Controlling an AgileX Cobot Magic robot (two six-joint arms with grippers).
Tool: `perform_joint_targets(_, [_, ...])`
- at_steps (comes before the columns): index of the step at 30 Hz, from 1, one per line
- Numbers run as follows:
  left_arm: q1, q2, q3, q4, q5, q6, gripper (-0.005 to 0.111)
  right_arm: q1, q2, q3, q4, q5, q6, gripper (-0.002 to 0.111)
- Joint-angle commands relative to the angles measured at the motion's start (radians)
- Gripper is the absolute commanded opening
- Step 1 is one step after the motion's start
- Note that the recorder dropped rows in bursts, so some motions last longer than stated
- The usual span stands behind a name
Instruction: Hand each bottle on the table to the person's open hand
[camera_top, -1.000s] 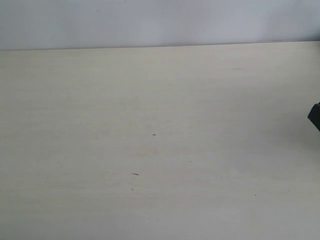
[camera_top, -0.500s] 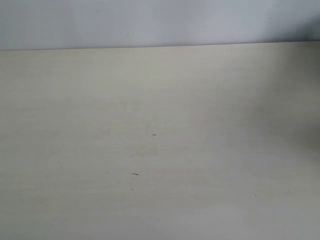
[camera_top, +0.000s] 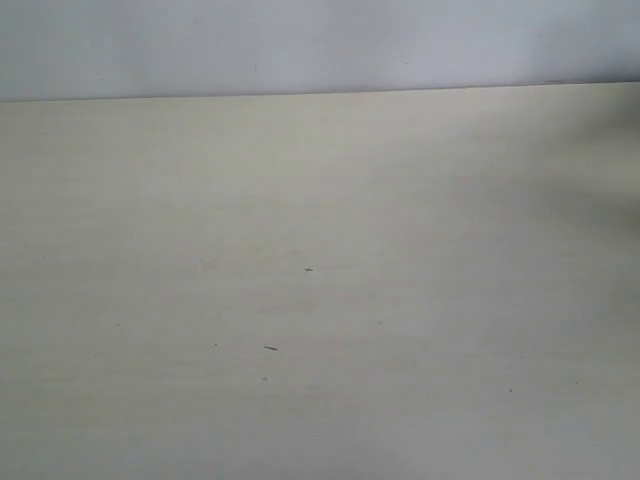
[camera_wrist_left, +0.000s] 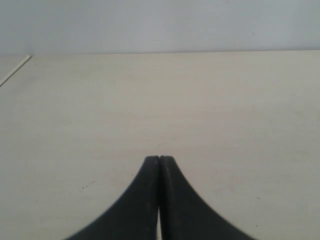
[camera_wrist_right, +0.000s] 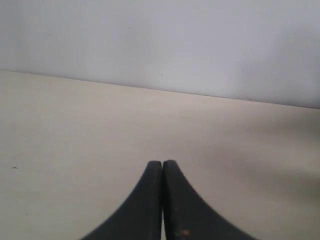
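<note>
The pale beige table (camera_top: 320, 250) fills the exterior view, and no bottle and no person's open hand shows in any view. Neither arm appears in the exterior view. In the left wrist view my left gripper (camera_wrist_left: 159, 158) is shut, its two black fingers pressed together with nothing between them, above bare table (camera_wrist_left: 225, 110). In the right wrist view my right gripper (camera_wrist_right: 162, 162) is likewise shut and holds nothing, over bare table (camera_wrist_right: 75, 125).
A plain pale wall (camera_top: 320, 45) rises behind the table's far edge. A few small dark specks (camera_top: 270, 348) mark the tabletop. The left wrist view shows a table corner edge (camera_wrist_left: 15, 70).
A dark shape that showed at the right edge of the exterior view a second ago has gone out of view. A faint shadow lingers at the right.
</note>
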Motion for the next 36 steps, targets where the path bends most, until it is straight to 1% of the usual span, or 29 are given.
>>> perform_joint_targets(1, [0.002, -0.005, 0.003, 0.007, -0.013, 0.003, 0.000, -0.020, -0.006, 0.005, -0.005, 0.005, -0.009, 0.000])
perform_joint_targets(36, [0.002, -0.005, 0.003, 0.007, -0.013, 0.003, 0.000, -0.030, -0.006, 0.005, -0.005, 0.005, -0.007, 0.000])
